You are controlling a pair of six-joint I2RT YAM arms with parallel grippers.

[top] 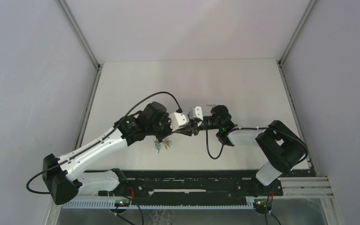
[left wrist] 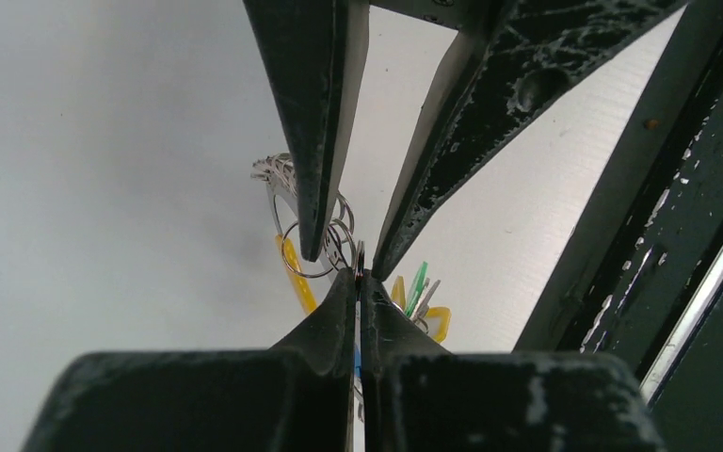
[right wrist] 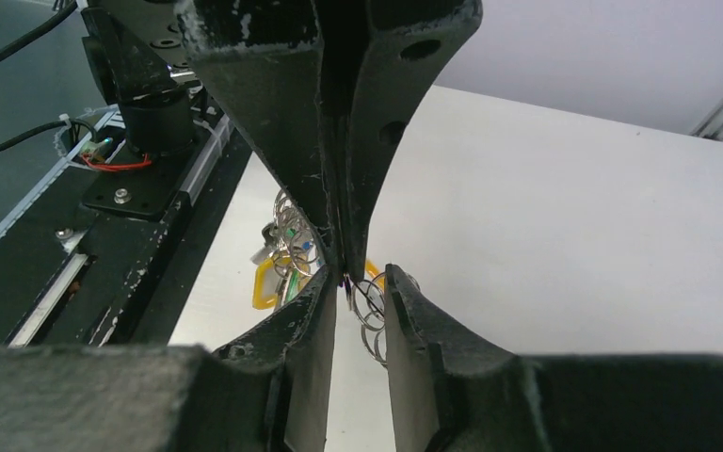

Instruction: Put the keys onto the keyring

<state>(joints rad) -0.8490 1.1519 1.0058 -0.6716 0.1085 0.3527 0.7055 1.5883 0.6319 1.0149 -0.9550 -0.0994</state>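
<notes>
Pinches the keyring (right wrist: 370,315) in the tightly closed left hand (left wrist: 360,282), in the air over the middle of the surface (top: 243,89). Dangles the keys (top: 163,144), yellow and green among them, just below. Flanks the ring's coils with the right hand (right wrist: 359,287), fingers narrowly apart.

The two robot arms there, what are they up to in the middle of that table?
They are working together on a bunch of keys. The left gripper is clamped shut on the thin metal keyring and holds it up off the table, with yellow and green keys dangling under it. The right gripper faces it tip to tip, fingers slightly apart with a bit of ring wire between them, not gripping yet.
</notes>
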